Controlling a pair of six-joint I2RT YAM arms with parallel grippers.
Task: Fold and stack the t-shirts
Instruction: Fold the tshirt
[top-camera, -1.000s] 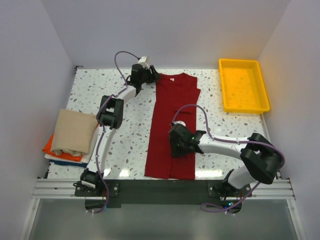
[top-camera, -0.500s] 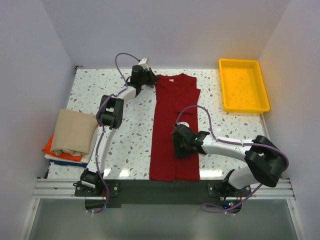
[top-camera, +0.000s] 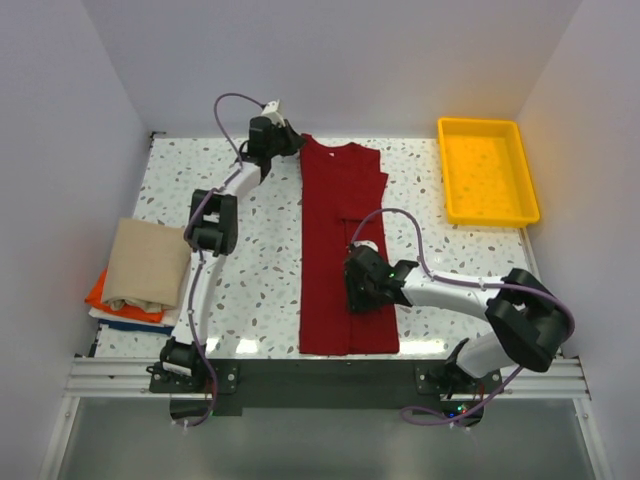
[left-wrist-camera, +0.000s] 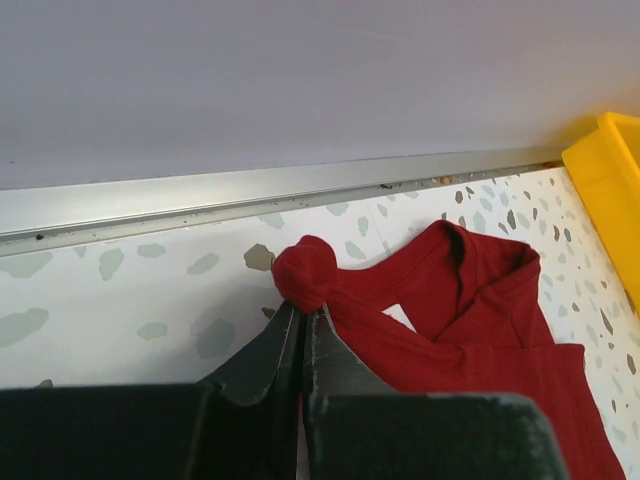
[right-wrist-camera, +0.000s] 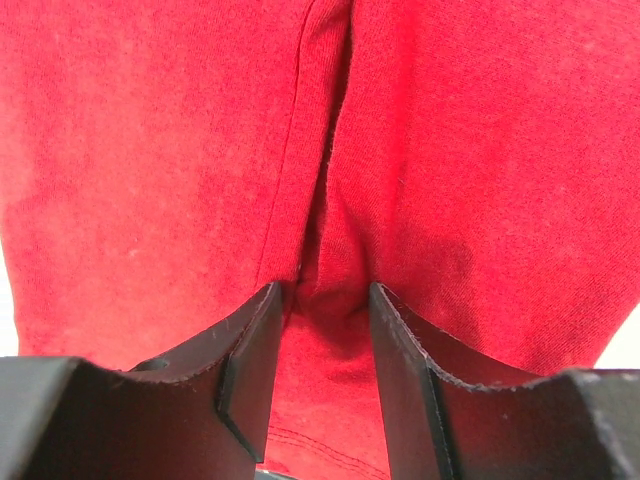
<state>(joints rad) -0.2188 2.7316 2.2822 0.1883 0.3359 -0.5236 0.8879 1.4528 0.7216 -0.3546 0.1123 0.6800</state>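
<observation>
A dark red t-shirt lies as a long folded strip down the middle of the table, collar at the far end. My left gripper sits at its far left corner, shut on a bunched knot of red cloth; the small white neck label shows just to the right of it. My right gripper presses down on the shirt's near half, jaws partly apart, with a soft ridge of cloth rising between the fingers. Folded tan, orange and blue t-shirts are stacked at the left edge.
A yellow plastic tray stands at the far right corner, its edge also in the left wrist view. A metal rail and the back wall run close behind my left gripper. White walls close in both sides.
My left gripper shut on the shirt's far left corner and drew it left and back. The right gripper slid slightly right, and the shirt's near end shifted with it.
</observation>
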